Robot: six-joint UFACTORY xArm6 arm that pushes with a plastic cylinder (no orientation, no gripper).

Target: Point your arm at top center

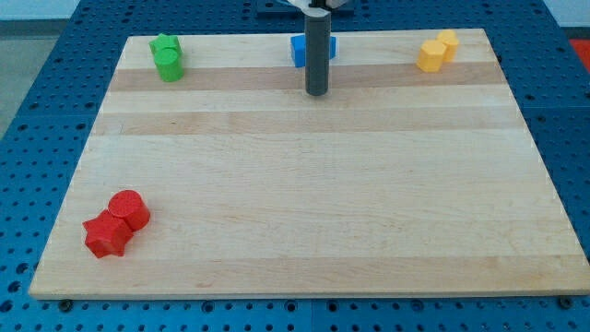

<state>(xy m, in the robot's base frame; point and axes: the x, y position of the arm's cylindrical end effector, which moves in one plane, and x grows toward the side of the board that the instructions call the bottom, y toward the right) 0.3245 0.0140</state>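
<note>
My dark rod comes down from the view's top centre and my tip (317, 92) rests on the wooden board (304, 194) near its top middle. A blue block (300, 50) sits just behind the rod at the top centre, partly hidden by it; its shape is unclear. My tip is just below and slightly right of that blue block.
Two green blocks (168, 57) sit together at the top left. Two yellow blocks (437, 52) sit together at the top right. A red cylinder (129, 209) and a red star-like block (106, 235) touch at the bottom left. A blue pegboard surrounds the board.
</note>
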